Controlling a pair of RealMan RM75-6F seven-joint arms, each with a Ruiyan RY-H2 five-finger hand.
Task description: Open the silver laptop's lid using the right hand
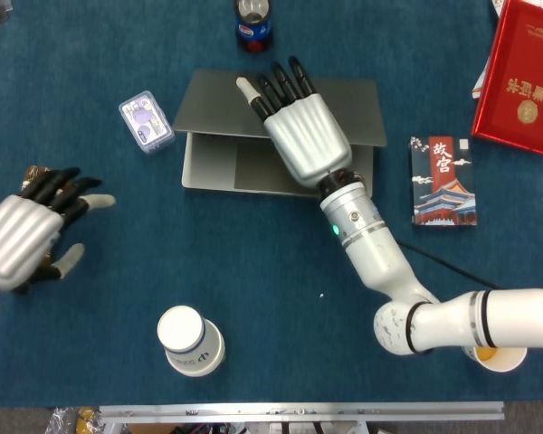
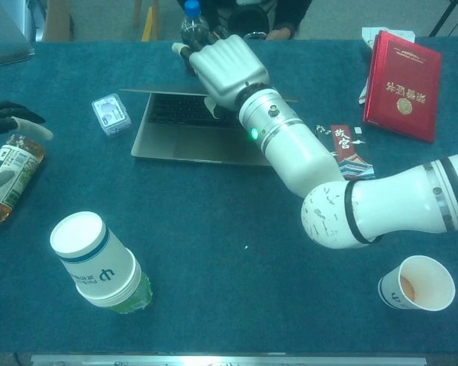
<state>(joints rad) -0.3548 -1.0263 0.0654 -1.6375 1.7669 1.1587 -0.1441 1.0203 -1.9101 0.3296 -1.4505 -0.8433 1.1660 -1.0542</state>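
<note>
My left hand (image 1: 23,240) hovers at the table's left edge, fingers spread and holding nothing, right over the tea bottle (image 2: 4,179) lying on its side. Nearer the front stands a stack of paper cups (image 1: 190,341). A small clear box (image 1: 146,122) lies just beside the laptop (image 1: 253,163), which sits mid-table, far side, with its lid partly raised so the keyboard shows. My right hand (image 1: 300,131) rests against that lid, fingers straight and close together. A patterned booklet (image 1: 442,181) and a red book (image 1: 522,77) lie right.
</note>
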